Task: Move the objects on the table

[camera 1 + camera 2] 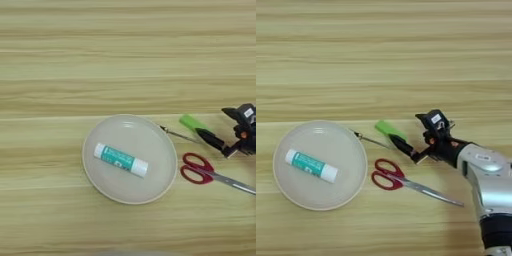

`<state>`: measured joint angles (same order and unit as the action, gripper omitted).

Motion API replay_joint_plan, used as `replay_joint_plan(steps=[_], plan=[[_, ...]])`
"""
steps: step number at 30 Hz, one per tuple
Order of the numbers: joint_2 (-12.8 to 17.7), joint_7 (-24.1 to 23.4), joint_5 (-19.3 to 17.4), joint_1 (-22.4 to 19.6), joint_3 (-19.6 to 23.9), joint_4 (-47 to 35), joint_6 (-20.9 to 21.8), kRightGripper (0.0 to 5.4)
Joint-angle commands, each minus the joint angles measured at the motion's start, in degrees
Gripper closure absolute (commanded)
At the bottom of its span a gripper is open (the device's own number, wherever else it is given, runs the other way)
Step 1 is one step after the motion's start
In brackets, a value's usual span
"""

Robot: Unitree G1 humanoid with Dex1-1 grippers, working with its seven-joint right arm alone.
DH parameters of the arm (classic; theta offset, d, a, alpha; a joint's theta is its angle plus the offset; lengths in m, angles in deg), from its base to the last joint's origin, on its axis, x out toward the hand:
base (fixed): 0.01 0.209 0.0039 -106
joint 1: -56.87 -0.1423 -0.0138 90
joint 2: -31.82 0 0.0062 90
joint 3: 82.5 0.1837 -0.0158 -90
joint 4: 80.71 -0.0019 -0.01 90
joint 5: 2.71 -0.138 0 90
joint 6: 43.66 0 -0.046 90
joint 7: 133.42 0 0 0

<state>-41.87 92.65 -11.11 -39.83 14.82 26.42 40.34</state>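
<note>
The small green block (388, 128) lies on the wooden table (381, 60), just right of the plate. My right gripper (405, 129) comes in from the right and is open. Its long lower black finger (403, 146) reaches up-left, with its tip at the block's near right end. The upper finger (420, 118) stands apart to the right of the block. The red-handled scissors (387, 175) lie flat below the gripper, their silver blades pointing down-right.
A round beige plate (165, 150) sits left of the gripper and holds a white and teal glue stick (120, 159). A thin grey rod (177, 134) lies between the plate's rim and the lower finger. The silver forearm (491, 185) fills the lower right.
</note>
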Motion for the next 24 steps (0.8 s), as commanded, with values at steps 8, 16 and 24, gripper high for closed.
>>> replay_joint_plan(steps=[8, 16, 24], plan=[[1.3, -2.0, 1.3, -6.2, -0.2, 4.2, 1.6, 0.04], [1.1, -1.4, 0.7, -7.9, 0.1, 7.9, 0.8, 0.87], [1.3, -0.8, 0.8, -7.6, -0.2, 7.7, 0.8, 1.73]])
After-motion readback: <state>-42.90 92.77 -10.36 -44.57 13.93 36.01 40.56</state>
